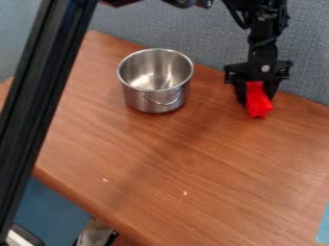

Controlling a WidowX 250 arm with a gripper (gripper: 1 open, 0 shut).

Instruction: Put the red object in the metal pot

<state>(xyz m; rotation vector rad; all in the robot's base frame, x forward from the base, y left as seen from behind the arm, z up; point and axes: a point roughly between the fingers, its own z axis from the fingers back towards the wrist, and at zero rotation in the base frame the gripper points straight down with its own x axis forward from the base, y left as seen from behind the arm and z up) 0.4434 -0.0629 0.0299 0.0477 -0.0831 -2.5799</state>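
Observation:
The red object [261,102] is a bright red block hanging upright from my gripper [259,87], whose black fingers are shut on its upper end. It is over the far right part of the wooden table [193,163]; I cannot tell whether its lower end touches the wood. The metal pot [156,80], shiny and round with a thin wire handle on its near side, stands upright and empty to the left of the gripper, roughly a pot's width away.
A dark slanted post [45,86] crosses the left side of the view in front of the table. The table's far right edge runs just behind the gripper, against a blue backdrop [309,48]. A small black-and-white object [96,236] lies below the table's front edge.

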